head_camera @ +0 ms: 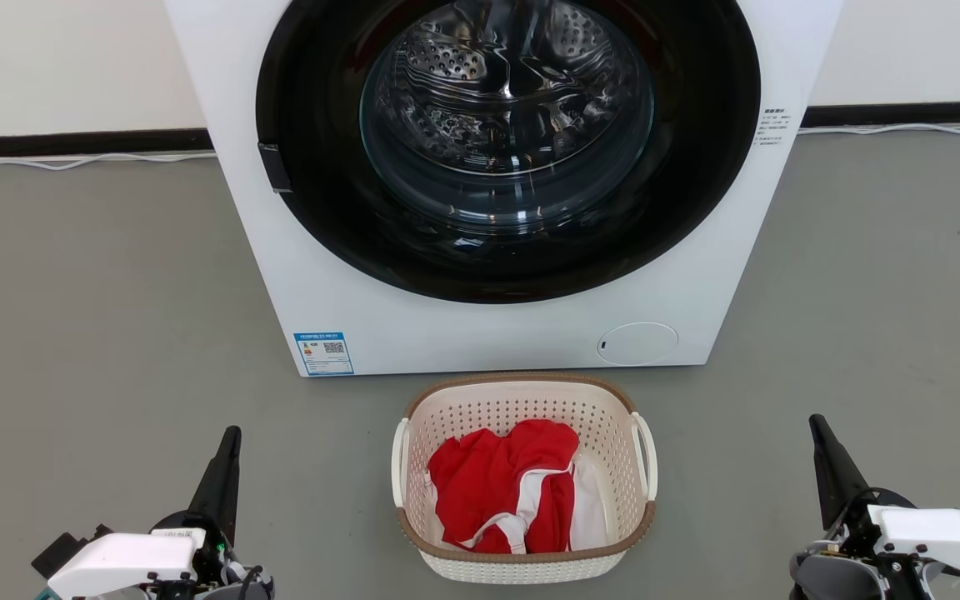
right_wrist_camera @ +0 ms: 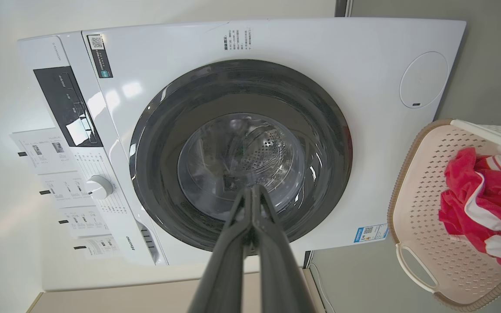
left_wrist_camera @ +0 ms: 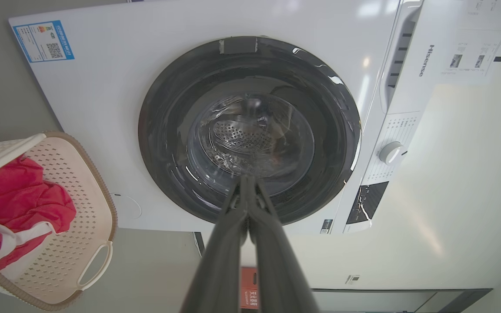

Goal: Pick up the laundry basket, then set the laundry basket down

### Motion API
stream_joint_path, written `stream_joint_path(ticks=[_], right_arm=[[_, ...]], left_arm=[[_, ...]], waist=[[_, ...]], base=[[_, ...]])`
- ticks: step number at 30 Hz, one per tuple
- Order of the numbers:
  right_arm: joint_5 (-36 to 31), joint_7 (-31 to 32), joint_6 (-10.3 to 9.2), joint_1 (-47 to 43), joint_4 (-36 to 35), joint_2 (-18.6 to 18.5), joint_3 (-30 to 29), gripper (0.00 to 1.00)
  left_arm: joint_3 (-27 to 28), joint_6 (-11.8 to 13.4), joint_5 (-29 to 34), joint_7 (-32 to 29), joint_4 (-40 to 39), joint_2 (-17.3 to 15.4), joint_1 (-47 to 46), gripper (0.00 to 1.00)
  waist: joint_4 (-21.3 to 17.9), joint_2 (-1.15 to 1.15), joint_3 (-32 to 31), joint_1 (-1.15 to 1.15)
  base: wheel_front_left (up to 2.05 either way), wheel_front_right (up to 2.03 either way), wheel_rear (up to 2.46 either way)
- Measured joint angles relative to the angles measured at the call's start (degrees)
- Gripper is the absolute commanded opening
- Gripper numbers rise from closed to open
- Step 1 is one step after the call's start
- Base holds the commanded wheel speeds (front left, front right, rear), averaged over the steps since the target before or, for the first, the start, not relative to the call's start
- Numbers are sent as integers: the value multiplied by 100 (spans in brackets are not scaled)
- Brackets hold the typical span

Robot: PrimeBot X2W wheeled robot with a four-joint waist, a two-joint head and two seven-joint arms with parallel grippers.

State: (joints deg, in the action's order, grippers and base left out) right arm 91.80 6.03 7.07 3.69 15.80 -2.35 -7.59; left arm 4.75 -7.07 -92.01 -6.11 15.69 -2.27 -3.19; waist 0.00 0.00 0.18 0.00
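- The laundry basket [head_camera: 522,404] sits on the grey floor [head_camera: 97,333] just in front of the washing machine [head_camera: 480,333], with a red-and-white garment [head_camera: 497,479] inside.
- The left gripper [head_camera: 230,437] and the right gripper [head_camera: 816,423] flank it, well apart from it, both pinched together and holding nothing.
- The basket is probably light, stiff plastic with perforated walls.
- The best hold looks to be the white loop handles [head_camera: 399,462], one on each side, lifted evenly.

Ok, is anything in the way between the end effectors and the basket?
Nothing visible is. The basket sits on the floor before the washer. The left end effector and right end effector, both shut, hang off to its two sides, with just grey floor between them and its handles.
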Motion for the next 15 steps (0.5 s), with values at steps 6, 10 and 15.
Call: stream_joint_path(ticks=[6,10,15], right_arm=[[0,0,0,0,0,0,0,0],[0,0,0,0,0,0,0,0],[0,0,0,0,0,0,0,0]], left_arm=[[0,0,0,0,0,0,0,0],[0,0,0,0,0,0,0,0],[0,0,0,0,0,0,0,0]], waist=[[0,0,0,0],[0,0,0,0],[0,0,0,0]], base=[[0,0,0],[0,0,0],[0,0,0]])
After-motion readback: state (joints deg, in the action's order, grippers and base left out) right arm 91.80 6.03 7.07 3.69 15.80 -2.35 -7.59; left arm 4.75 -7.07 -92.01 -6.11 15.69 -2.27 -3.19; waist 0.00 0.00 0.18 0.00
